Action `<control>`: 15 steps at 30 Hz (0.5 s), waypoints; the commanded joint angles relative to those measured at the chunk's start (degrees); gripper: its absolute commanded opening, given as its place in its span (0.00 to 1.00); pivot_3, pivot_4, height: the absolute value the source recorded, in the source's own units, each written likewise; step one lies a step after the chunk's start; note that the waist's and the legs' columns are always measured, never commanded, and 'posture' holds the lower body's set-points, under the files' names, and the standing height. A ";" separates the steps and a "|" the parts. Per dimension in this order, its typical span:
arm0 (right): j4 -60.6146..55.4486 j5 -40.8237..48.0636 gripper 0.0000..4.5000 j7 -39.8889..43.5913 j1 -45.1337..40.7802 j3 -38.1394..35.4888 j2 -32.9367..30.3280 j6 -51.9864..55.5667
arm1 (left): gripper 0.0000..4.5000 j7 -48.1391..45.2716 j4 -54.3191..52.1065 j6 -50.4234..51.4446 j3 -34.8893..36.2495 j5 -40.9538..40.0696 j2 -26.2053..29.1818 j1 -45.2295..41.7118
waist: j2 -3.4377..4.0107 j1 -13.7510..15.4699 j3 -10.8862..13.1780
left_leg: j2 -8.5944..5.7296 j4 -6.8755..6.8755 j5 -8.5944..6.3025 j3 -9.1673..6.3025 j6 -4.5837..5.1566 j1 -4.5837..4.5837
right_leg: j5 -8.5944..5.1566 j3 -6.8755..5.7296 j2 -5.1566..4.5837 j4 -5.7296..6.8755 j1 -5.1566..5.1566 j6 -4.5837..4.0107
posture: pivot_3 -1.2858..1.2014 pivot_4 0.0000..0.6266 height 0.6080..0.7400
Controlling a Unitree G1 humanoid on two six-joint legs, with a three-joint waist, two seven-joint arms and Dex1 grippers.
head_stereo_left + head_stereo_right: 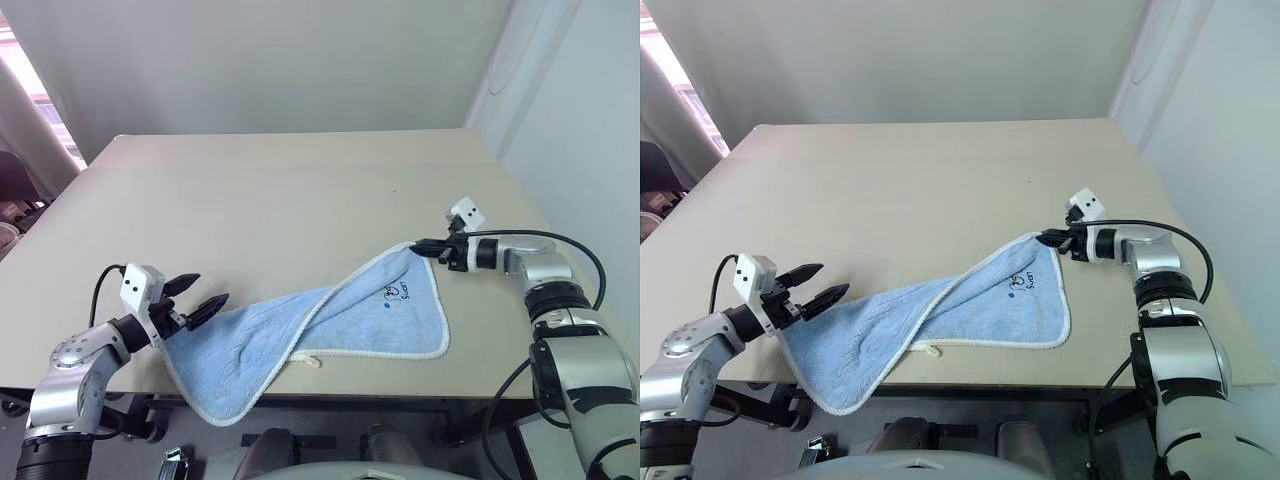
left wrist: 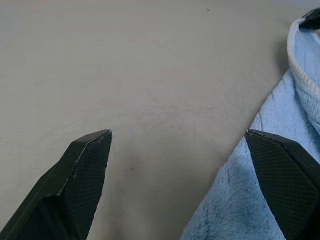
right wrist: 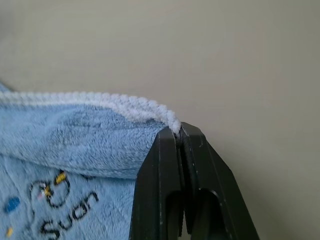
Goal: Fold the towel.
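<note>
The towel (image 1: 330, 325), light blue with a white stitched edge and a small dark print, lies twisted along the table's front, its near left part hanging over the edge. My right gripper (image 1: 423, 246) is shut on the towel's far right corner (image 3: 167, 120), the white edging pinched between its black fingers (image 3: 197, 165). At the towel's left end my left gripper (image 1: 198, 295) stands open just above the cloth, with one of its fingers (image 2: 287, 175) over the blue pile (image 2: 235, 205) and the other over bare table.
The beige table (image 1: 280, 190) stretches far behind the towel. Its front edge (image 1: 120, 385) runs just below my left gripper. A white loop tag (image 1: 312, 360) sticks out from the towel's front edge. A wall stands close on the right.
</note>
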 commanded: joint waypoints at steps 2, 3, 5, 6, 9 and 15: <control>-5.92 3.38 0.01 -3.27 -3.54 -4.53 1.03 -0.46 | 1.00 0.17 -1.01 -0.61 1.50 -0.12 1.21 -1.49 | 0.00 -0.01 0.00 | 0.00 0.00 0.00 0.00 0.00 0.02 | 0.00 0.00 0.00 0.01 0.01 0.00 | 0.52 0.00 0.93; -5.94 3.87 0.01 -5.08 -4.53 -5.48 1.50 -0.25 | 1.00 0.76 -0.41 -1.29 1.46 0.70 1.21 -1.79 | 0.00 -0.06 0.00 | 0.00 0.00 0.00 0.01 0.00 0.03 | 0.00 0.01 0.00 0.02 0.01 0.00 | 0.52 0.00 0.93; -5.11 4.40 0.01 -8.58 -6.86 -7.19 2.38 -0.86 | 1.00 1.35 0.75 -1.38 1.59 1.13 1.17 -2.30 | 0.01 -0.02 0.00 | 0.00 0.00 0.00 0.05 0.00 0.08 | 0.00 0.05 0.00 0.06 0.02 0.00 | 0.52 0.00 0.93; -4.64 4.50 0.01 -9.69 -7.79 -7.69 2.68 -1.11 | 1.00 1.29 1.03 -1.37 1.60 1.16 1.18 -2.43 | 0.01 -0.02 0.01 | 0.00 0.00 0.00 0.06 0.00 0.11 | 0.00 0.07 0.00 0.08 0.03 0.00 | 0.52 0.00 0.93; -3.11 4.10 0.01 -13.03 -10.43 -8.60 3.53 -2.81 | 1.00 0.94 0.80 -1.18 1.60 0.87 1.29 -2.34 | 0.01 0.00 0.01 | 0.00 -0.01 0.00 0.07 0.00 0.14 | -0.01 0.08 0.00 0.08 0.04 -0.01 | 0.52 0.00 0.93; 2.50 2.81 0.01 -20.07 -16.67 -9.25 5.42 -7.55 | 1.00 0.40 0.57 -1.01 0.86 0.94 1.56 -3.06 | 0.01 -0.02 0.01 | 0.00 -0.06 0.00 0.09 0.00 0.13 | -0.01 0.10 0.00 0.07 0.03 -0.01 | 0.52 0.00 0.93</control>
